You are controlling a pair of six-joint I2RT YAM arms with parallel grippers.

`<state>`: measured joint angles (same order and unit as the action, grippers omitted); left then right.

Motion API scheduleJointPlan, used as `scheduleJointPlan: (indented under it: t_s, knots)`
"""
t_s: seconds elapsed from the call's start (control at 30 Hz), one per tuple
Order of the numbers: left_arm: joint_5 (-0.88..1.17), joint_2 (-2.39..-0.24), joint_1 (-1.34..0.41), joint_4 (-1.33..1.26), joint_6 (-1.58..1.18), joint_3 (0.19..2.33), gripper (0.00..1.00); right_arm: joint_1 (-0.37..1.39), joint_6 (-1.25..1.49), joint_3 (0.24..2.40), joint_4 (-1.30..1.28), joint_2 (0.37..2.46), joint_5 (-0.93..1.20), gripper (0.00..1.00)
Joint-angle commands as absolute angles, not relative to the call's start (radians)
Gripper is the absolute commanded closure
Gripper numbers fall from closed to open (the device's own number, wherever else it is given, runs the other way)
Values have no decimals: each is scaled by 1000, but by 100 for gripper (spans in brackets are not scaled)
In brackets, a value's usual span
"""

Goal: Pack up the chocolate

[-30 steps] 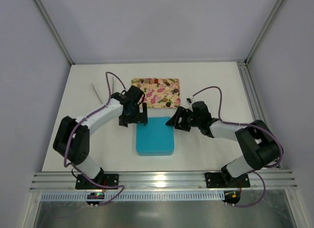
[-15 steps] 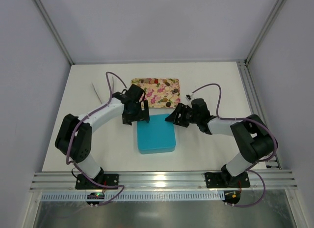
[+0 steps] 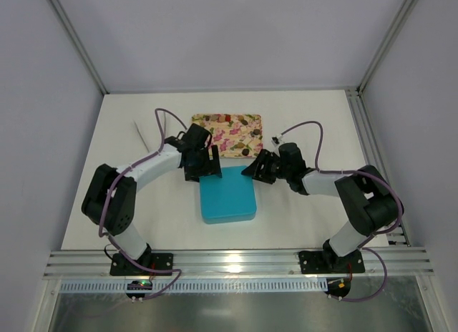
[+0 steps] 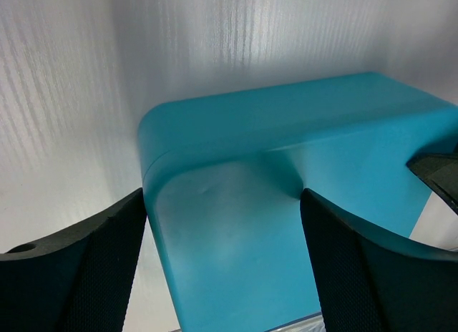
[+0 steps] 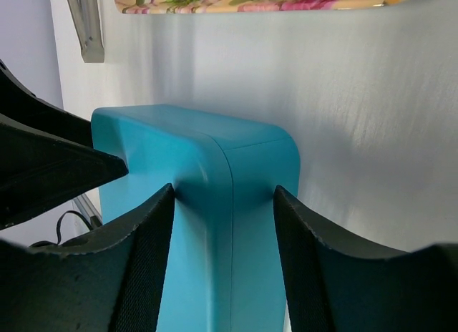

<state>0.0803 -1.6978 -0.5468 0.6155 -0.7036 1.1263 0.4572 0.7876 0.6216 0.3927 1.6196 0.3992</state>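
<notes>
A closed teal box (image 3: 227,197) lies in the middle of the table. My left gripper (image 3: 205,172) straddles its far left corner (image 4: 215,225), one pad on the lid, the other outside the left side wall. My right gripper (image 3: 255,169) has one pad on the lid and the other at the right side wall, at the far right corner (image 5: 229,203). Behind the box sits the pink floral tray (image 3: 227,134). A few small dark pieces on the tray look like the chocolate (image 3: 255,132), too small to make out well. In the right wrist view only the tray's near rim (image 5: 257,3) shows.
A pale, thin tongs-like tool (image 3: 143,135) lies on the table left of the tray, and its metal end (image 5: 84,24) shows in the right wrist view. Enclosure walls and aluminium posts ring the table, with a rail along the near edge (image 3: 236,260).
Both grippers have moved in onto the box's far corners and narrowed their jaws around them. The box has shifted slightly.
</notes>
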Motion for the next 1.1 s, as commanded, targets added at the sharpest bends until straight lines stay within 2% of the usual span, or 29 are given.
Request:
scheduleJointPlan:
  t_s: [0.0,0.2,0.27,0.4,0.6,1.07]
  knots:
    - [-71,-1853,-558,746,-663,985,26,483,729,592,216,1654,298,50]
    - [-43,-1818,-569,695,-687,910,29,483,698,624,166,1646,294,49]
    - [-29,-1784,-577,664,-709,864,27,483,690,635,155,1646,308,47]
    - [-23,-1715,-581,618,-735,795,17,483,663,686,115,1648,318,39]
    - [-21,-1615,-580,551,-747,755,12,485,604,779,14,1655,324,35]
    - [41,-1565,-491,362,-764,670,9,480,577,861,-84,1710,379,29]
